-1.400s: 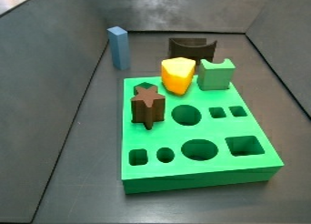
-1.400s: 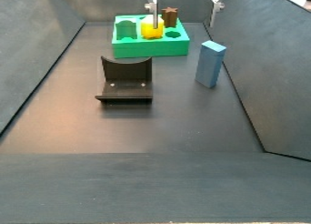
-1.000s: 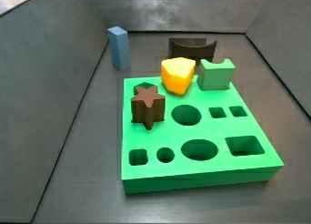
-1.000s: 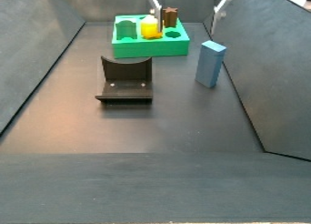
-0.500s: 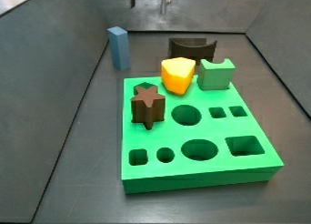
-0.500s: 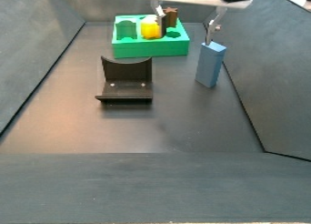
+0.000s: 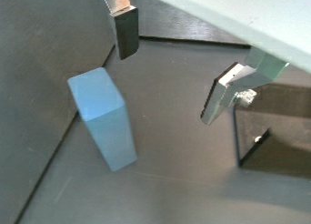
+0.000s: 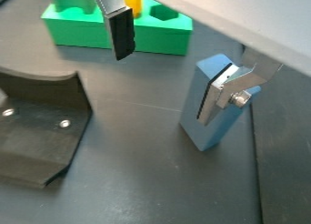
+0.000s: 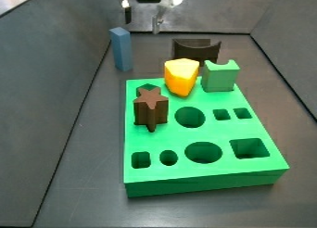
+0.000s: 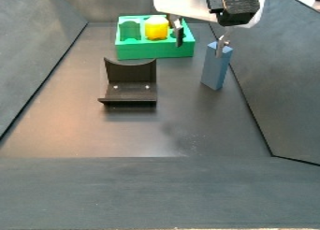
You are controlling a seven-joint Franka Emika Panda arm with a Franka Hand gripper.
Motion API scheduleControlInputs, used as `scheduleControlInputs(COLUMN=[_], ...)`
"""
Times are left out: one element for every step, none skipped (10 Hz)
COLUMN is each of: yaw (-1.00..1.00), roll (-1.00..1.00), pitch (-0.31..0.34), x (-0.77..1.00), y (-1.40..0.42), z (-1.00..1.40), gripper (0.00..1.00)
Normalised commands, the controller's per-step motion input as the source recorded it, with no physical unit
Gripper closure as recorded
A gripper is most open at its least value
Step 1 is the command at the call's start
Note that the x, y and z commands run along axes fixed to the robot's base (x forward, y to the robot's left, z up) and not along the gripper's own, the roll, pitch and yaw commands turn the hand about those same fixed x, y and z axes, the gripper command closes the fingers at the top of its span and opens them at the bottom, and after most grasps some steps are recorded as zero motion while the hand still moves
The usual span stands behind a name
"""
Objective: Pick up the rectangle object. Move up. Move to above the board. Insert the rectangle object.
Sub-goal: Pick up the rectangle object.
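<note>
Wrist view: gripper (image 7: 183,71) spread wide, nothing between the fingers (image 7: 125,35). Blue block (image 7: 104,116) stands upright on the dark floor, just beside one finger and outside the gap, not touching. Corner of the fixture (image 7: 270,146) shows near the other finger.

Other wrist view: gripper (image 8: 170,66) again wide and empty. Blue block (image 8: 209,102) stands right behind the silver finger (image 8: 225,91), which overlaps its upper face; contact cannot be told. This view shows the green board (image 8: 116,29) beyond the dark-padded finger, with a yellow piece (image 8: 131,4) on it, and the fixture (image 8: 36,123) as a dark curved bracket with screws, off to the side of the gripper.

Side view: gripper (image 9: 145,19) at the top edge, mostly cut off, fingers spread wide. Blue block (image 9: 120,47) stands just beside and below it, near the wall. Board (image 9: 206,167) well in front, with holes in its top. This view shows the brown star (image 9: 150,107), green cube (image 9: 221,76), yellow piece (image 9: 183,77) and dark arch (image 9: 197,49) behind.

Other side view: gripper (image 10: 200,35) hangs low, fingers apart, one overlapping the blue block's (image 10: 216,68) top. Board (image 10: 146,43) behind the gripper, fixture (image 10: 129,81) off to its side, apart.
</note>
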Motion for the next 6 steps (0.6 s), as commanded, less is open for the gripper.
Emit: scheduleControlInputs(yaw=[-0.39, -0.4, -0.41, -0.49, -0.53, -0.53], roll=[0.15, 0.16, 0.15, 0.08, 0.03, 0.02], pitch=[0.077, 0.077, 0.074, 0.049, 0.011, 0.0], x=[-0.33, -0.45, -0.45, -0.42, -0.33, -0.29], y=[0.0, 0.03, 0.01, 0.0, 0.0, 0.0], z=[-0.11, -0.13, -0.16, -0.11, -0.1, -0.15], gripper=[0.0, 0.0, 0.0, 0.0, 0.0, 0.0])
